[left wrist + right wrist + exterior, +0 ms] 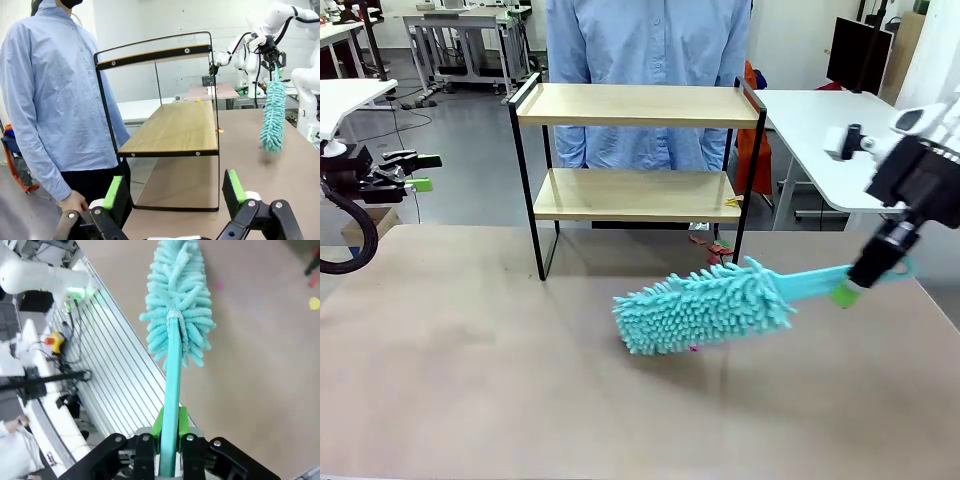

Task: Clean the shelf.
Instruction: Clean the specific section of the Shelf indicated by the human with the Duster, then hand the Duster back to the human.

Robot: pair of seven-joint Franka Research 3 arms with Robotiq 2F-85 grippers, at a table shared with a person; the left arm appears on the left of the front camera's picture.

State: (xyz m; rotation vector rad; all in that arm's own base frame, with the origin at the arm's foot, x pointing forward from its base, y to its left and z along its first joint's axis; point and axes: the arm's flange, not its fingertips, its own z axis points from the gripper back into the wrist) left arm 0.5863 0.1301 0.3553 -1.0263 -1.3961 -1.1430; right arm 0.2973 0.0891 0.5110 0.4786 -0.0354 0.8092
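Right hand (843, 292) pinching flat handle of turquoise fluffy microfibre duster (705, 305), so head reaches forward, low over middle of beige desk (470, 380), not yet on boards. Small two-tier wooden shelf with black metal frame (640, 105) stands at far edge, open side toward robot. Left hand (415, 172) spread, empty, near far left corner, probably waiting.

A shelf (635, 105) of pale, lightly grained wooden boards is framed in thin black metal and is set against a plain tan table (470, 390). A fluffy turquoise duster (705, 305) is matched by its turquoise handle. The right gripper (844, 292) and left gripper (418, 172) are finished in black with bright green pads, on white arms. A plain light blue shirt (645, 40) is worn by the person behind. A pink scrap (693, 348) and a yellow scrap (314, 303) are dotted on the tan surface.
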